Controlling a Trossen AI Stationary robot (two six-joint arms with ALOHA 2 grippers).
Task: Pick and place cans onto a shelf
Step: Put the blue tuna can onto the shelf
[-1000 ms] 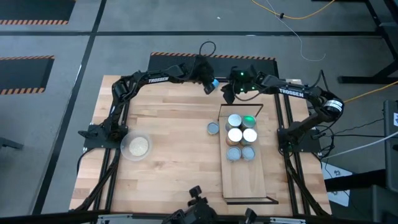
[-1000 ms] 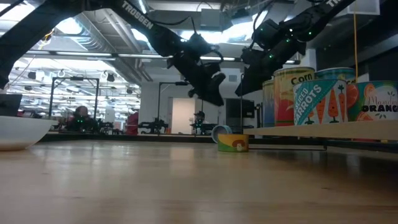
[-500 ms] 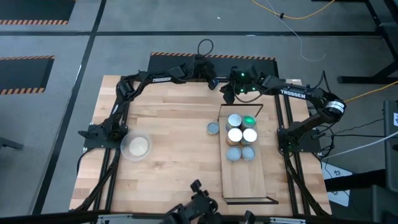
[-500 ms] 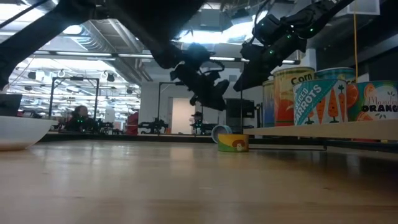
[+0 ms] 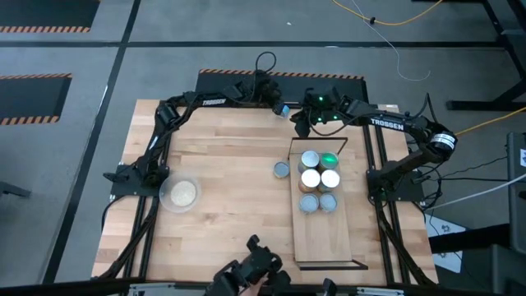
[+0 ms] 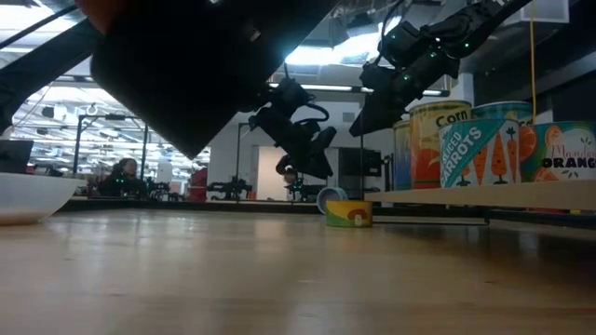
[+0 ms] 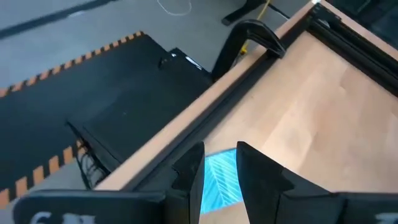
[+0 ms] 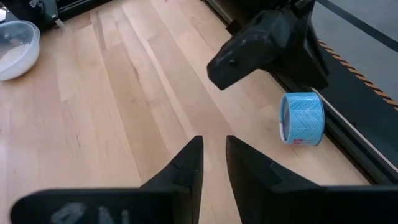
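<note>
Six cans (image 5: 319, 179) stand in close pairs on the far half of the light-wood shelf (image 5: 325, 234), probably to save room. One can (image 5: 281, 169) waits on the desk (image 5: 222, 197) just left of the shelf. A blue patterned can (image 8: 302, 118) (lying on its side) is at the far edge, below the slightly spread fingers of the left claw (image 7: 219, 168). The right claw (image 8: 213, 163), nearly pressed together and empty, hovers near it.
</note>
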